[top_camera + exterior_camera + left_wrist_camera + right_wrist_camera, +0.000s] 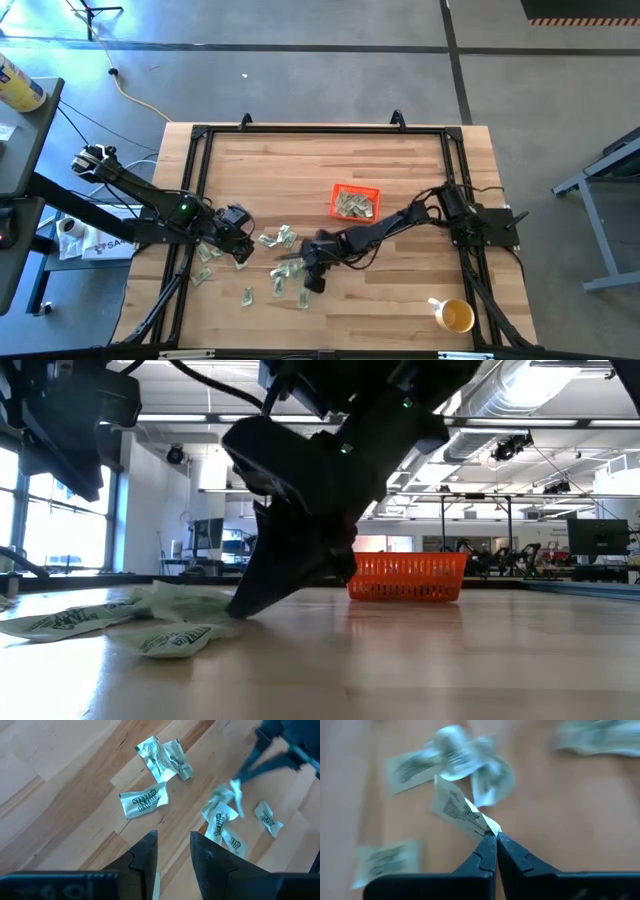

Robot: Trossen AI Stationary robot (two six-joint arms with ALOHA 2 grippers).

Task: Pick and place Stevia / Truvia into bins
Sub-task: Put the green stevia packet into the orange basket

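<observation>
Several pale green and white Stevia sachets (277, 240) lie flat and scattered on the wooden table's near left part. More lie inside the orange-red bin (355, 203), which stands near the table's middle. My right gripper (492, 836) reaches in from the right, slants down to the loose pile and is shut on one sachet (457, 810). In the low view its tips (245, 605) are at the tabletop. My left gripper (173, 845) hovers open above the pile's left side (240, 258), with nothing between its fingers. My right gripper pinches one corner of the sachet (489, 826) between the very ends of its two fingers. The fingers come slanting down from the table's right side. The sachet slopes away from the tips toward the other sachets; whether it is clear of the table, I cannot tell.
A yellow cup with a white handle (455, 316) stands at the near right corner. A black frame (320, 128) runs round the table's edges. Bare wood lies between the bin and the far edge.
</observation>
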